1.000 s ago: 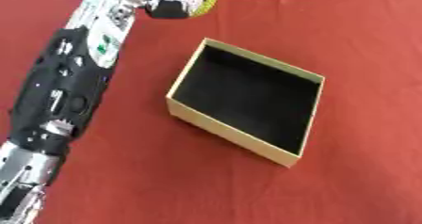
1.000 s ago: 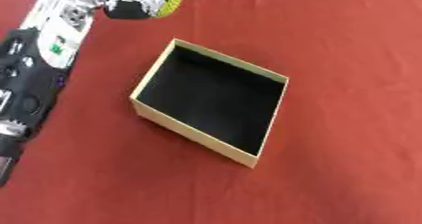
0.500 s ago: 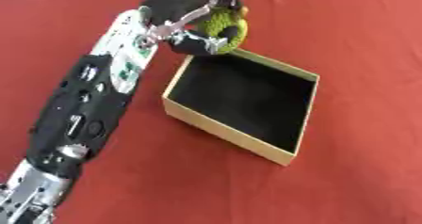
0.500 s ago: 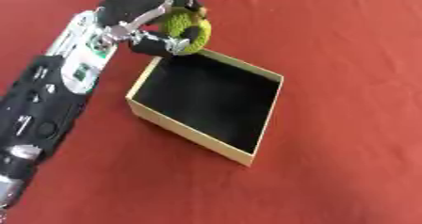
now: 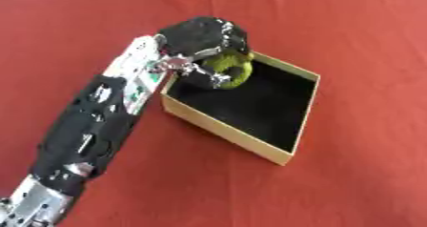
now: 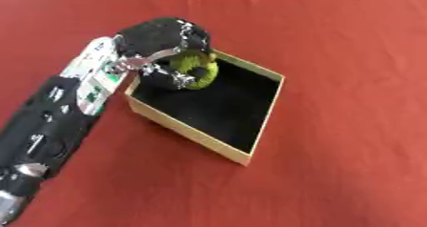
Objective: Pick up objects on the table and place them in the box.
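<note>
Over box [image 5: 288,150] far-left corner: left robot hand [image 5: 203,36] curled round green object [image 5: 229,69]; box interior black.

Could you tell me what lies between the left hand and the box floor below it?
Only the yellow-green object, held in the left hand over the box, in both views.

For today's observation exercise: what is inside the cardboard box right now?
The box shows a bare black floor. The left hand holds a yellow-green object over its far corner; the floor beneath them is hidden.
</note>
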Robot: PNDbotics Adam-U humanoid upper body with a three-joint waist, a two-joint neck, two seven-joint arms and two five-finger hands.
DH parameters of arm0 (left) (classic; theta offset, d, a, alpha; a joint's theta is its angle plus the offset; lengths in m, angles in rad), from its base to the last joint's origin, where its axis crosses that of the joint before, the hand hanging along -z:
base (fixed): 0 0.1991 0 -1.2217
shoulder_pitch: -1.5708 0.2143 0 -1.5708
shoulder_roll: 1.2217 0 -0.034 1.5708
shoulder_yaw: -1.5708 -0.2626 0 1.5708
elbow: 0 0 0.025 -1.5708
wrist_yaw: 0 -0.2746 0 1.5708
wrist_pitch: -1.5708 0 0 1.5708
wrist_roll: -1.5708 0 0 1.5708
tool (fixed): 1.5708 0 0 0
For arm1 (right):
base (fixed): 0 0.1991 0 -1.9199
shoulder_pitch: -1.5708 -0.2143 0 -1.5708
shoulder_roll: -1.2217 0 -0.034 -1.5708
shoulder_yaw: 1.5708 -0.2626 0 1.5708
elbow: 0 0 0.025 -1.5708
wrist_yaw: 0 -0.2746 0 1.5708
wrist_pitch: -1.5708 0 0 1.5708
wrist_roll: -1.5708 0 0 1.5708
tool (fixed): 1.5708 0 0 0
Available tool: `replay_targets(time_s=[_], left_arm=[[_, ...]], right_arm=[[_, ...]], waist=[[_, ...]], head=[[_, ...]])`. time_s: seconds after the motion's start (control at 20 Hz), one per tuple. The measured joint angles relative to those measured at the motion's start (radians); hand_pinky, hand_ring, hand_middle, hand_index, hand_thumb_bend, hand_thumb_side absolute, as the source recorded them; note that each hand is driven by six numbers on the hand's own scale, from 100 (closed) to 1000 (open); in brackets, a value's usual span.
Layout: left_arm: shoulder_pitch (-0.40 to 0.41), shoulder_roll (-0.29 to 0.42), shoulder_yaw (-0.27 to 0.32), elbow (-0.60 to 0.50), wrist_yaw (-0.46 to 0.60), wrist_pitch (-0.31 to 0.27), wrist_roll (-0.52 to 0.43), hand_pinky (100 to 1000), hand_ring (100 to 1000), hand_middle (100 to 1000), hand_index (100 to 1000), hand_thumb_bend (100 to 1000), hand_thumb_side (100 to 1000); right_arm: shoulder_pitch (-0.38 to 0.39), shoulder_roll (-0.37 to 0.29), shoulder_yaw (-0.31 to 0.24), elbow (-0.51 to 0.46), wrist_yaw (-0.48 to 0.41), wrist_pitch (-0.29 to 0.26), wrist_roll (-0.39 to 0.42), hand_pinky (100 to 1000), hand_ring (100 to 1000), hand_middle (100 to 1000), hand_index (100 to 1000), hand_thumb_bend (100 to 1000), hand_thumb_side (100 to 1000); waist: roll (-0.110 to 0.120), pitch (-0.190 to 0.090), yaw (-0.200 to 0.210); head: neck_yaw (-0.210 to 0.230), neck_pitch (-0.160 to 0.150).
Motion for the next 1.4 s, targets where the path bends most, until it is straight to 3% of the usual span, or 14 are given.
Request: replay_targets(time_s=[0.35, 0.5, 0.65, 0.7, 0.85, 1.4], left_arm=[[0.013, -0.017, -0.006, 0.017, -0.031, -0.019, -0.004, 549, 587, 541, 693, 100, 100], [0.02, -0.021, -0.006, 0.02, -0.037, -0.023, -0.007, 567, 600, 556, 712, 142, 100], [0.023, -0.024, -0.006, 0.013, -0.044, -0.023, -0.012, 629, 650, 600, 769, 189, 100], [0.023, -0.024, -0.006, 0.008, -0.047, -0.021, -0.014, 701, 730, 683, 836, 269, 100], [0.028, -0.023, -0.006, -0.014, -0.058, -0.013, -0.018, 740, 789, 750, 870, 317, 155], [0.028, -0.001, 0.031, -0.12, -0.021, 0.041, -0.003, 710, 760, 710, 848, 200, 100]], right_arm=[[0.001, 0.0, 0.0, 0.0, 0.0, 0.0, 0.0, 771, 711, 607, 769, 127, 548], [0.002, 0.0, 0.0, 0.0, 0.0, 0.0, -0.001, 770, 711, 607, 769, 126, 548], [0.002, 0.0, 0.0, 0.0, 0.0, 0.0, -0.001, 770, 710, 606, 769, 126, 549], [0.002, 0.0, 0.0, 0.0, 0.0, 0.0, -0.001, 770, 710, 606, 769, 126, 549], [0.003, 0.0, 0.0, 0.0, 0.0, 0.0, -0.002, 770, 710, 606, 768, 127, 549], [0.008, 0.0, 0.0, 0.0, 0.0, 0.002, -0.004, 769, 710, 607, 768, 128, 548]], waist=[[0.0, 0.0, 0.001], [0.0, 0.0, 0.001], [0.001, 0.0, 0.001], [0.001, 0.0, 0.001], [0.002, 0.0, 0.001], [0.002, 0.0, 0.002]], head=[[-0.006, 0.002], [-0.007, 0.005], [-0.01, 0.006], [-0.011, 0.006], [-0.012, 0.008], [-0.014, 0.007]])
